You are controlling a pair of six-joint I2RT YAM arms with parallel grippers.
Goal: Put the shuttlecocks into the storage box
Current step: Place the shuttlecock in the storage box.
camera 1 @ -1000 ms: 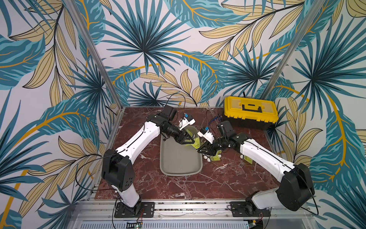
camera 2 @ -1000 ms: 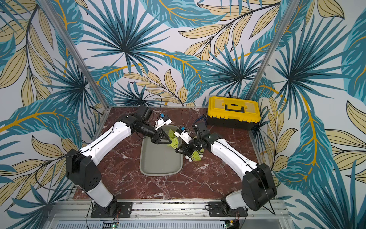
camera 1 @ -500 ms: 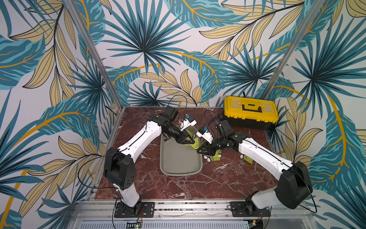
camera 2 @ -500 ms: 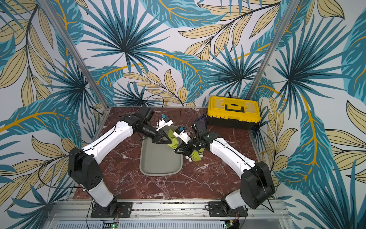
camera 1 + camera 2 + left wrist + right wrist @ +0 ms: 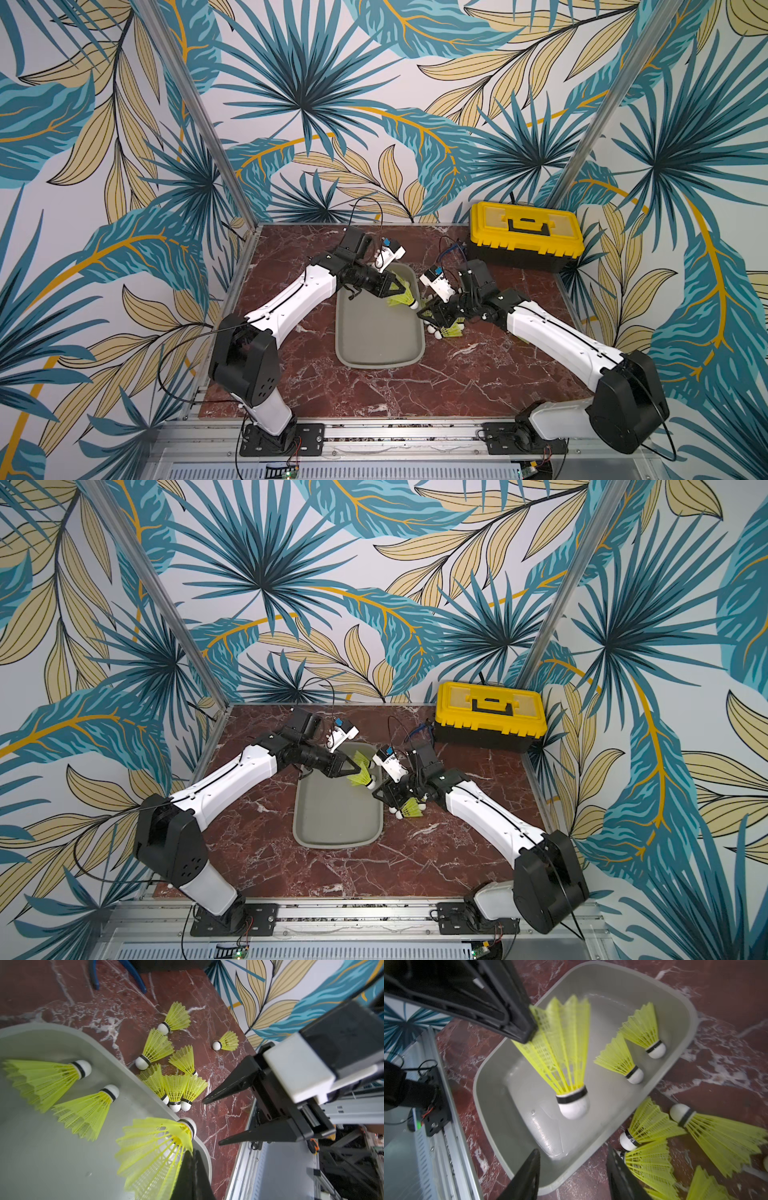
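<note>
Red marble tabletop (image 5: 374, 395) beneath leaf-print walls (image 5: 303, 83): the grey storage box (image 5: 376, 365) sits mid-table, two shuttlecocks (image 5: 620, 1059) lying at its far end. At the box's edge facing the right arm, the left gripper (image 5: 399, 286) is clamped on the skirt rim of a third shuttlecock (image 5: 564, 1059), which hangs aslant, white tip toward the right gripper, just inside that edge. Just outside it the right gripper (image 5: 211, 1123) hovers, jaws apart and empty, the nearer arm to the remaining heap (image 5: 172, 1086) lying on the marble beside the box.
</note>
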